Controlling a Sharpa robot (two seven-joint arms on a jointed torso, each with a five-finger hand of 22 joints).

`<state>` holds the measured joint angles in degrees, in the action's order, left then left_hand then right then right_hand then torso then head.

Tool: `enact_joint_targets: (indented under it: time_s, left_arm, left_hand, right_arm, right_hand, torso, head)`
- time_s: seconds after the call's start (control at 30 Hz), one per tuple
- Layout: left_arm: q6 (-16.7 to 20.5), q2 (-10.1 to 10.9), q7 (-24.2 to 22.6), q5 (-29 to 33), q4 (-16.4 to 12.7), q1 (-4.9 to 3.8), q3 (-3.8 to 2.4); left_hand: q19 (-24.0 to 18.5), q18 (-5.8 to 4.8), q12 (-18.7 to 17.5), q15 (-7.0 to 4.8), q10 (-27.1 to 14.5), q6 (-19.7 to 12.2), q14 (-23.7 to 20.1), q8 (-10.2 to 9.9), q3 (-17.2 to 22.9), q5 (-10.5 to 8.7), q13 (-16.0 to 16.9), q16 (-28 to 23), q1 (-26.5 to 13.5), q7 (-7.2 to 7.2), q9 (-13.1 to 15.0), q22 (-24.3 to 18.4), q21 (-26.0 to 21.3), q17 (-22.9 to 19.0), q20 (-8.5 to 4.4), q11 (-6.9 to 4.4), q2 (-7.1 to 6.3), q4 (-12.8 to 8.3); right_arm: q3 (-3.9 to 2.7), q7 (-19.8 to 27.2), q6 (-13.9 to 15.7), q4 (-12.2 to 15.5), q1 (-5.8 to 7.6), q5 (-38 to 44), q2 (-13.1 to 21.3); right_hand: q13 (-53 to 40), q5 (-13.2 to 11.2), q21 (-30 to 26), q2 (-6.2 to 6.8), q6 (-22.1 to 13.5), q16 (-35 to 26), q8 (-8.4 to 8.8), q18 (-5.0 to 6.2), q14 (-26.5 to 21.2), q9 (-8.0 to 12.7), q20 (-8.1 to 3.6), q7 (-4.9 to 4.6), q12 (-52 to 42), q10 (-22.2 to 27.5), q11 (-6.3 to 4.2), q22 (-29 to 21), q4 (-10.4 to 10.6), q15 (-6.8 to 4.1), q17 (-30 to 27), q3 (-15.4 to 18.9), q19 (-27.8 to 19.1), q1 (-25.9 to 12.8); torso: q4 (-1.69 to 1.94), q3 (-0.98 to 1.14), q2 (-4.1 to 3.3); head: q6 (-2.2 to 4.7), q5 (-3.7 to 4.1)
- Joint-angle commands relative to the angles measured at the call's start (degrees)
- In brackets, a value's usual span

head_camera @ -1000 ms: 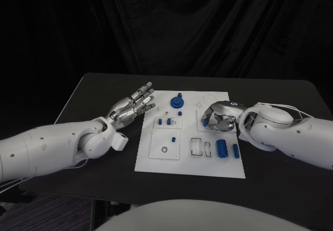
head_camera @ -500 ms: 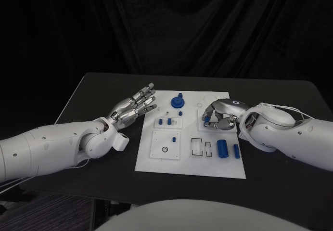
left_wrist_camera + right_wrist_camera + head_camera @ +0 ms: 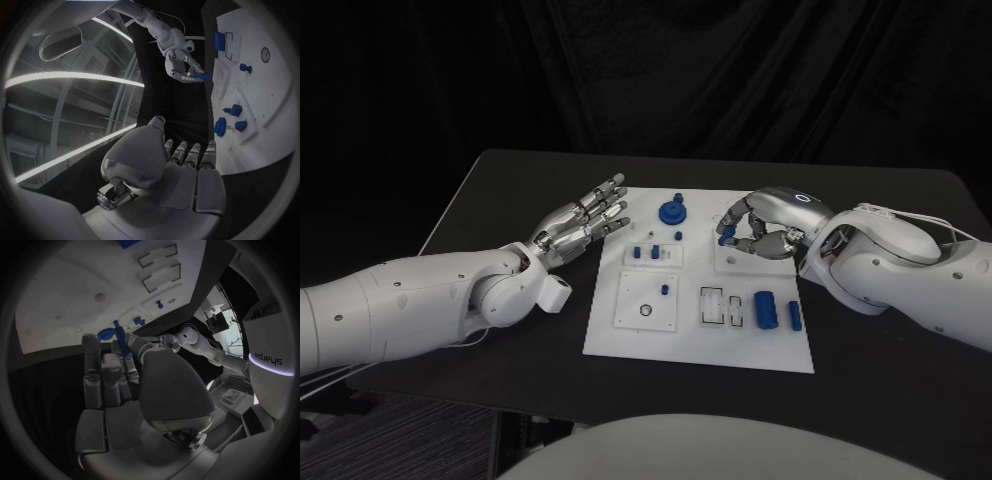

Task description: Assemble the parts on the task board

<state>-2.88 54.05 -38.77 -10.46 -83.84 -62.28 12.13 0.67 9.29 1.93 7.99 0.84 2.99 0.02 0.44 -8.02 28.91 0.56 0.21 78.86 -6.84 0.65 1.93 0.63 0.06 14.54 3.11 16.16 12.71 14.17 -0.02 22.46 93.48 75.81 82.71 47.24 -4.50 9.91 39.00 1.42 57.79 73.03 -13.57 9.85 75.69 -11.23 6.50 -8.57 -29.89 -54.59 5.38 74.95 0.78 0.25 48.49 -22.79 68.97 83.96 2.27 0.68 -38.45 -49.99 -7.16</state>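
The white task board [image 3: 697,335] lies mid-table. My right hand [image 3: 767,222] hovers over the board's far right part and pinches a small blue part [image 3: 727,236] at its fingertips. The left wrist view shows that same hand [image 3: 180,66] with the blue part [image 3: 201,76] held clear of the board [image 3: 262,107]. My left hand [image 3: 584,220] floats beside the board's far left corner, palm facing sideways, fingers spread, holding nothing. A round blue part [image 3: 672,212] stands at the board's far edge. Two blue cylinders [image 3: 763,307] lie at the near right, small blue pegs [image 3: 645,252] at mid-left.
Two black-outlined rectangular slots [image 3: 714,305] and a ring-shaped hole [image 3: 643,311] mark the board's near half. Bare black table [image 3: 877,300] runs round the board on all sides, and a dark curtain hangs behind it.
My right hand has risen from the board's right side and moved toward the far edge, carrying the small blue part. The left hand has kept its pose.
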Motion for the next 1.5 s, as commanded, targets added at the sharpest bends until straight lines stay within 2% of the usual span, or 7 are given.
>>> enact_joint_targets:
  time_s: [0.03, 0.37, 0.77, 0.97, 1.17, 1.33, 1.5]
  left_arm:
    - [-0.8, 0.1, -3.4, 0.0, -0.1, 0.12, -0.04]
    - [-1.0, -0.1, -3.2, 0.0, 0.0, 0.13, -0.04]
    - [-0.8, -0.6, -3.9, 0.0, 0.4, 0.13, -0.04]
    - [-0.9, -1.0, -4.1, 0.0, 0.6, 0.14, -0.04]
    - [-0.9, -1.2, -4.2, 0.0, 0.7, 0.16, -0.04]
    - [-1.0, -1.2, -4.1, 0.0, 0.7, 0.17, -0.04]
    - [-1.1, -1.3, -4.0, 0.0, 0.7, 0.19, -0.04]
  left_hand:
    - [0.2, 0.95, 0.3, 0.38, 0.0, 0.0, 0.0, 0.4, 0.2, 0.31, 0.1, -0.2, 0.3, 0.29, 0.1, 0.0, 0.1, -0.1, 0.41, 0.32, 0.14, -0.3]
    - [0.2, 0.95, 0.4, 0.40, 0.1, 0.1, 0.0, 0.4, 0.4, 0.33, 0.1, -0.2, 0.2, 0.59, 0.1, 0.0, 0.0, -0.1, 0.44, 0.49, 0.22, -0.3]
    - [0.2, 0.97, 0.7, 0.40, 0.2, 0.4, 0.0, 0.5, 0.9, 0.41, 0.2, -0.2, -0.1, 1.29, 0.1, 0.0, 0.1, -0.1, 0.45, 0.69, 0.39, -0.2]
    - [0.2, 0.98, 0.7, 0.43, 0.2, 0.5, 0.0, 0.5, 1.1, 0.41, 0.2, -0.2, -0.1, 1.44, 0.1, 0.1, 0.1, -0.1, 0.46, 0.76, 0.40, -0.2]
    - [0.3, 0.98, 0.8, 0.45, 0.2, 0.5, 0.0, 0.5, 1.2, 0.45, 0.2, -0.2, -0.2, 1.59, 0.2, 0.1, 0.1, -0.1, 0.46, 0.78, 0.41, -0.2]
    - [0.3, 0.99, 0.8, 0.48, 0.3, 0.6, 0.0, 0.5, 1.3, 0.49, 0.2, -0.2, -0.2, 1.74, 0.2, 0.2, 0.1, -0.1, 0.47, 0.84, 0.41, -0.2]
    - [0.3, 0.99, 0.8, 0.55, 0.3, 0.6, 0.0, 0.5, 1.5, 0.51, 0.2, -0.2, -0.2, 1.88, 0.2, 0.2, 0.1, -0.1, 0.49, 0.89, 0.40, -0.2]
  right_arm:
    - [-0.01, 1.2, 0.5, 2.2, 0.48, 0.9, 0.1]
    - [0.00, 2.4, -3.1, 5.3, -0.65, 6.6, -4.0]
    - [-0.01, 0.3, -7.0, 1.3, -4.82, 13.0, -11.8]
    - [-0.01, -0.4, -8.5, -0.5, -6.35, 14.5, -13.8]
    - [-0.01, -1.0, -10.2, -1.9, -7.33, 15.1, -15.0]
    - [-0.01, -1.2, -10.5, -2.4, -7.77, 15.3, -15.2]
    - [-0.01, -1.1, -10.3, -2.7, -8.12, 15.3, -15.3]
  right_hand:
    - [0.1, 0.0, 0.7, -0.86, 1.0, 0.0, -0.13, -0.84, 0.5, -3.5, -0.41, 0.71, 0.4, -1.5, -0.94, 3.2, -0.3, -0.14, 0.5, -0.3, 0.3, 1.2]
    - [0.2, -1.7, 6.4, -0.47, 0.5, 2.8, 0.11, -1.77, 3.5, -4.4, -0.51, 0.66, 1.7, -2.3, -1.01, 4.5, -0.5, -0.23, 6.5, -0.4, 3.2, 0.8]
    - [0.3, -1.9, 10.2, 0.34, 0.5, 4.7, 0.33, -2.36, 5.4, -5.2, -0.57, 0.72, 3.0, -2.9, -1.06, 5.3, -0.8, -0.29, 10.5, 0.1, 5.2, 0.4]
    - [0.2, -2.0, 10.5, 0.61, 0.5, 4.9, 0.39, -2.38, 5.5, -5.4, -0.62, 0.79, 3.2, -3.5, -1.19, 5.3, -1.1, -0.38, 10.6, 0.2, 5.4, 0.5]
    - [0.1, -2.0, 12.4, 0.71, 0.5, 5.7, 0.53, -2.69, 6.3, -5.6, -0.68, 0.81, 3.5, -3.7, -1.22, 5.7, -1.2, -0.44, 12.5, 0.3, 6.3, 0.5]
    - [0.1, -2.0, 12.2, 0.78, 0.4, 5.7, 0.59, -2.65, 6.2, -5.6, -0.69, 0.79, 3.6, -3.7, -1.19, 5.7, -1.2, -0.44, 12.3, 0.3, 6.2, 0.5]
    - [0.1, -2.1, 12.3, 0.77, 0.4, 5.7, 0.60, -2.65, 6.2, -5.7, -0.69, 0.79, 3.7, -3.7, -1.20, 5.7, -1.2, -0.44, 12.4, 0.3, 6.2, 0.5]
  torso:
    - [-0.06, 0.10, -0.06]
    - [0.07, -0.05, -0.07]
    - [0.28, -0.10, 0.19]
    - [0.09, -0.08, 0.19]
    - [0.30, -0.12, 0.06]
    - [-0.08, -0.09, 0.00]
    - [0.09, -0.07, -0.03]
  head:
    - [-0.01, -0.18]
    - [-0.01, -1.40]
    - [-0.01, -1.90]
    - [-0.01, -1.87]
    - [-0.01, -1.90]
    - [-0.01, -2.36]
    - [-0.01, -2.08]
